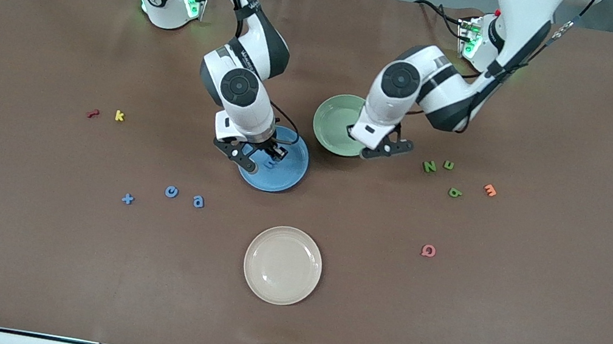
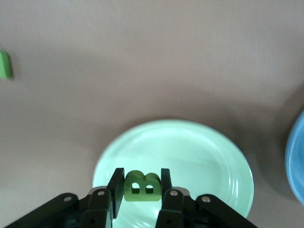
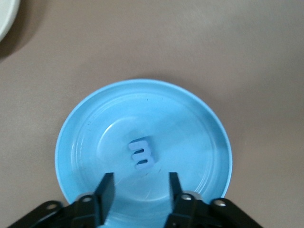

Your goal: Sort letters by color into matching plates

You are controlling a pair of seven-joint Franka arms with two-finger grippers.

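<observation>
The right gripper (image 1: pixel 260 155) hangs low over the glossy medium-blue round plate (image 1: pixel 287 178) at the centre of the front frame, its fingers (image 3: pixel 107 192) parted and empty; the small chunky blue letter E (image 3: pixel 141 154) lies free on the plate floor just ahead of them, so that release reads as complete. The left gripper (image 1: pixel 387 148) stands over the rim of the glossy pale-green round plate (image 1: pixel 334 121), slightly up and to the right of centre, with its fingers (image 2: pixel 115 187) clenched on the small green letter B (image 2: pixel 141 186), which hangs above the plate floor. Judgement: the step in hand is the drop of the B. It is best done by carrying the letter a little farther inward from the rim, lowering it close to the glaze, then parting the fingers gently so the piece does not bounce out. Unsorted on the brown surface (image 1: pixel 24 244): the blue x (image 1: pixel 127 199), blue round letter and blue a (image 1: pixel 198 201) at lower left of centre; the green N (image 1: pixel 429 166), green u (image 1: pixel 449 165) and green b (image 1: pixel 454 192) at right of centre. The cream-beige plate (image 1: pixel 282 265), bottom centre, takes no part.
</observation>
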